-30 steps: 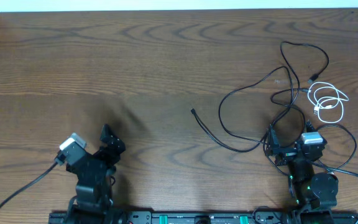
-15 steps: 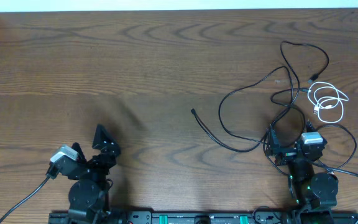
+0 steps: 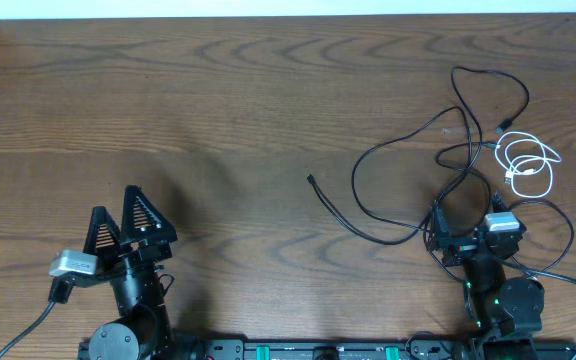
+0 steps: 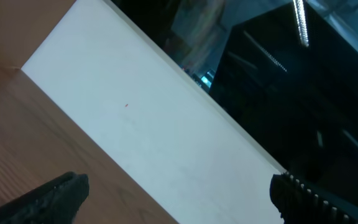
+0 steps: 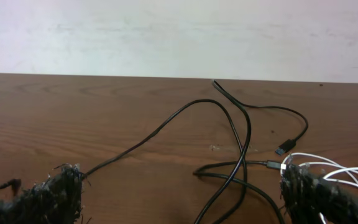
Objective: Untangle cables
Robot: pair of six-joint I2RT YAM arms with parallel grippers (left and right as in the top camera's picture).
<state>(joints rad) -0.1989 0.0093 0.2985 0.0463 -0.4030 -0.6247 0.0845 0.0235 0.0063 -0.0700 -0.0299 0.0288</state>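
Cables (image 5: 249, 134) tangle on table (image 3: 218, 120) before right end effector (image 5: 185, 196).

what the views hide or cut off
overhead, the black cables (image 3: 356, 190) run in under the right gripper (image 3: 458, 222), so their crossings there cannot be told, and their plug ends are too small to read. the right wrist view cuts the white cable (image 5: 328, 163) at its right edge. the left wrist view shows the left gripper (image 4: 176, 186) only as fingertips at the bottom edge; its upper right is dark and blurred.
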